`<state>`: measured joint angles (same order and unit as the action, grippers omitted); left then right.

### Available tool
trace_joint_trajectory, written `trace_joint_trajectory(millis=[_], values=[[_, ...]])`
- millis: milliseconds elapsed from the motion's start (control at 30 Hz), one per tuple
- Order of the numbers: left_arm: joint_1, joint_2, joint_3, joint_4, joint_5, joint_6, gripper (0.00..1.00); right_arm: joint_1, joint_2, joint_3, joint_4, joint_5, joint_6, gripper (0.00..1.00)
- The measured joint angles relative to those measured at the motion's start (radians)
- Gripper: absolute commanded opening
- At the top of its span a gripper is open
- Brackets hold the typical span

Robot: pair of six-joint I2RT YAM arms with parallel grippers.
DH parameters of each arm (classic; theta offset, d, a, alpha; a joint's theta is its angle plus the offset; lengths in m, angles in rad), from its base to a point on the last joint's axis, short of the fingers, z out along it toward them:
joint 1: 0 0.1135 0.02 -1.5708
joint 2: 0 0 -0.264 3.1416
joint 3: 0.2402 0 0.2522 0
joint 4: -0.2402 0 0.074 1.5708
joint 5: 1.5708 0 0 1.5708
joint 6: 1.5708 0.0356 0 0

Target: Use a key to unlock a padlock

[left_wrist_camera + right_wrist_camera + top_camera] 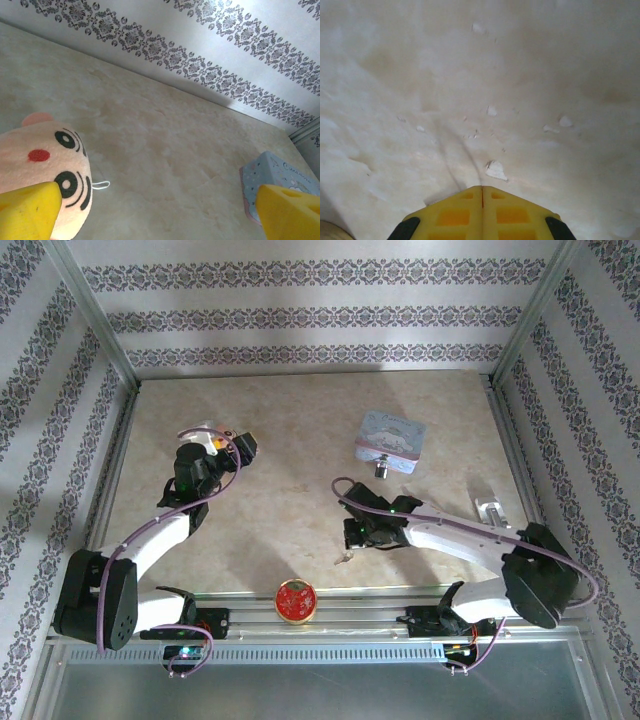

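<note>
A small silver padlock (383,470) lies on the table just in front of a pale blue tin (390,438). A small key (345,558) lies on the table near the front edge. My right gripper (353,543) hangs low right beside it. In the right wrist view its yellow fingers (482,189) are pressed shut over bare table, with nothing showing between them. My left gripper (214,440) is at the back left, by a pink plush toy (205,429). Its yellow fingertips (30,210) stand wide open with nothing between them.
The plush face (47,160) is by the left finger and the tin (280,175) by the right finger in the left wrist view. A red round object (296,601) sits at the front rail. A small silver item (490,510) lies near the right frame. Papered walls enclose the table.
</note>
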<state>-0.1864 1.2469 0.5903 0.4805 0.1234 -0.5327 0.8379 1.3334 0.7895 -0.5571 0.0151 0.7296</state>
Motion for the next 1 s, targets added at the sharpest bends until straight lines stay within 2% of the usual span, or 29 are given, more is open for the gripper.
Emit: trace_joint_trajectory(millis=[200, 400, 567, 667, 733, 900, 1000], values=[[-0.003, 0.001, 0.047, -0.059, 0.053, -0.031, 0.99, -0.055, -0.084, 0.044, -0.005, 0.010, -0.005, 0.00], [-0.003, 0.030, 0.046, -0.078, 0.132, -0.041, 0.99, -0.090, -0.093, 0.132, -0.030, -0.011, -0.055, 0.00], [-0.003, 0.032, 0.045, -0.081, 0.151, -0.040, 0.99, -0.068, -0.065, 0.125, -0.074, -0.065, -0.086, 0.18], [-0.003, 0.032, 0.042, -0.082, 0.150, -0.040, 0.99, -0.018, -0.019, 0.110, -0.132, -0.066, -0.075, 0.32], [-0.003, 0.032, 0.042, -0.081, 0.149, -0.040, 0.99, 0.016, 0.018, 0.109, -0.169, -0.056, -0.048, 0.45], [-0.003, 0.034, 0.042, -0.081, 0.150, -0.041, 0.99, 0.088, 0.105, 0.111, -0.217, -0.023, 0.074, 0.56], [-0.003, 0.039, 0.042, -0.080, 0.150, -0.041, 0.99, 0.128, 0.160, 0.120, -0.229, 0.002, 0.154, 0.59]])
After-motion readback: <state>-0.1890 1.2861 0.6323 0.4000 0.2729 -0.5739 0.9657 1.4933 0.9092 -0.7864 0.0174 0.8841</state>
